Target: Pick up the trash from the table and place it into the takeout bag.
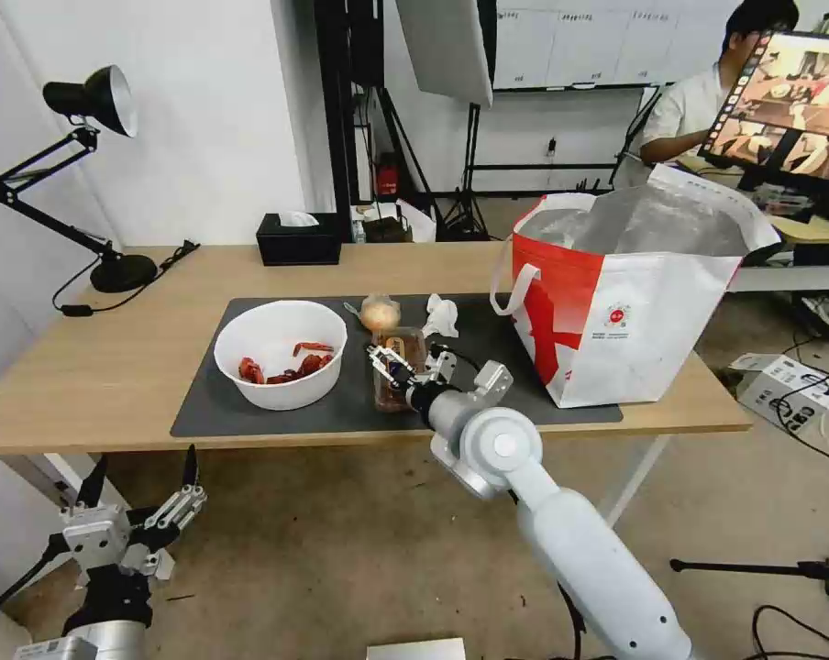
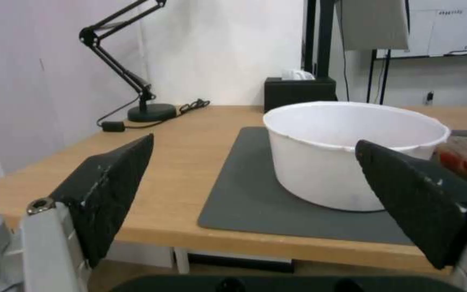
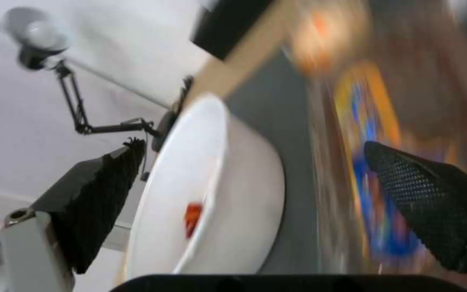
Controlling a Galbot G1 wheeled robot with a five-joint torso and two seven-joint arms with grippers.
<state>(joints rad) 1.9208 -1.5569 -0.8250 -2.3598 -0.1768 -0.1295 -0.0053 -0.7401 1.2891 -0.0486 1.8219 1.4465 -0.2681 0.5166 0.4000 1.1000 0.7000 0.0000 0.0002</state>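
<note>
Trash (image 1: 280,353) sits on the table's (image 1: 112,367) grey mat (image 1: 341,408); both pincers gape, right pincer (image 1: 405,357) over it.

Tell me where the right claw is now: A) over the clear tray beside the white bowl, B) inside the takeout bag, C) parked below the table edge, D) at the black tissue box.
A: the right claw is open over the clear tray, beside the white bowl.
</note>
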